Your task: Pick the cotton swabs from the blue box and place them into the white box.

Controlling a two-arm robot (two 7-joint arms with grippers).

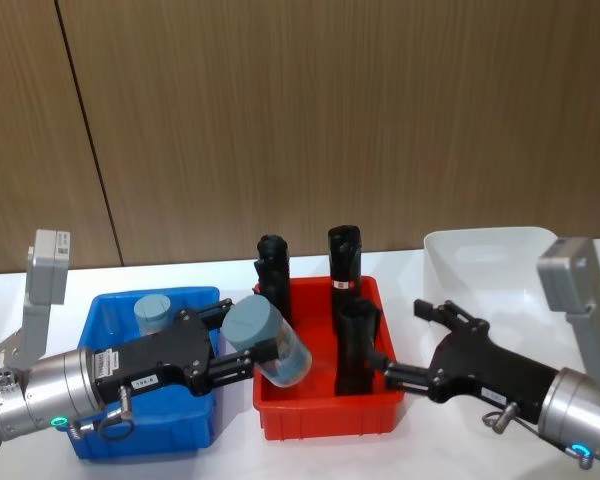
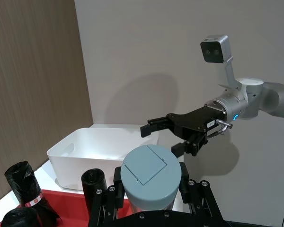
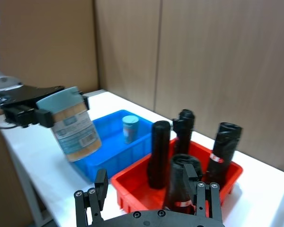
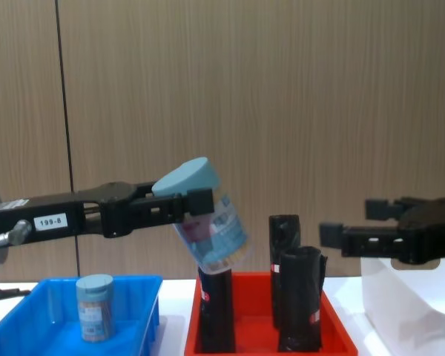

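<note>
The left claw (image 1: 236, 342) was clenched on one jar of cotton swabs (image 1: 277, 352), its fingers pressing either side of the clear wall just under the blue-grey lid. The jar hung tilted in the air, lid uppermost and leaning towards the robot's left, over the left end of the red tray (image 1: 320, 416) and just above the top of a black roll. A second jar (image 1: 152, 312) stood upright in the blue box. The jar looked light and stiff, a smooth plastic cylinder that could easily slip or swing in a two-point pinch. The flip lid seemed the weak spot, so the body below the lid, across the paper label, was probably the safest place to hold. To the right, black rolls (image 1: 345, 256) stood upright in the red tray, tall enough to catch a jar carried low. The right claw (image 1: 418, 345) hovered released and empty over the tray's right end, pointing towards the held jar. Behind it the white box (image 1: 480, 252) sat at the right of the tabletop (image 1: 236, 445), with nothing visible inside.
</note>
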